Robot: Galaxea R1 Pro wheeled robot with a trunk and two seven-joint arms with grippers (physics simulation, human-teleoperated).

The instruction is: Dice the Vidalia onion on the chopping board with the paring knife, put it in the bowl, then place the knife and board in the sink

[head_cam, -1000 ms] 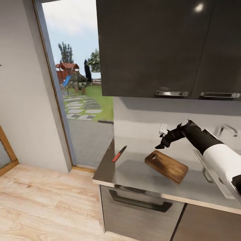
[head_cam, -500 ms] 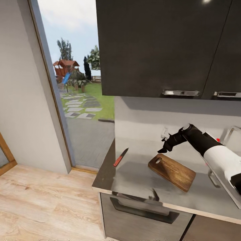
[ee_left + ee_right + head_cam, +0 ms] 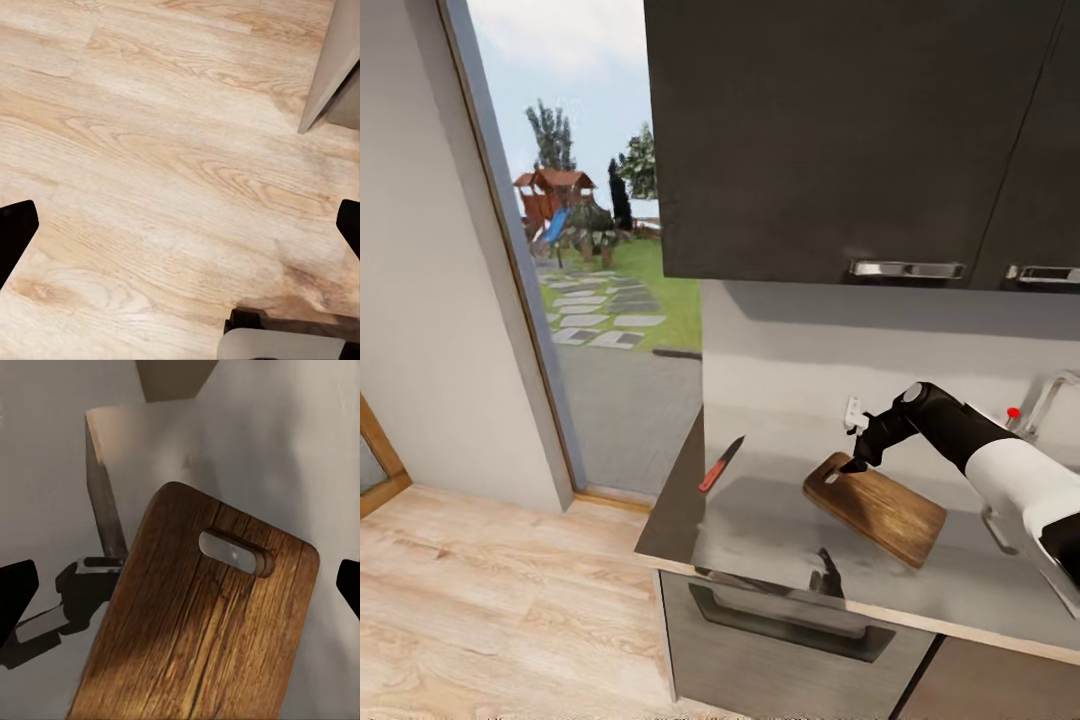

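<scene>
The brown chopping board (image 3: 880,508) lies askew on the grey countertop (image 3: 760,520), its handle hole toward the wall. My right gripper (image 3: 853,463) hovers just over that handle end, open; in the right wrist view the chopping board (image 3: 202,622) lies between its spread fingertips (image 3: 15,589). The red-handled paring knife (image 3: 719,464) rests near the countertop's left end, apart from the board. My left gripper (image 3: 180,225) is open over the pale wood floor, low in front of the cabinets. At the right edge is the sink's chrome tap (image 3: 1050,392) with something red beside it. The onion and bowl are out of view.
Glossy black upper cabinets (image 3: 840,140) hang above the worktop. A dark lower drawer front with a handle (image 3: 790,615) sits under the counter edge. To the left an open doorway (image 3: 590,270) looks onto a garden. Pale wood floor (image 3: 490,610) spreads in front.
The view has shifted slightly. My right gripper has come down from above the board to its handle end. The board and knife have stayed in place.
</scene>
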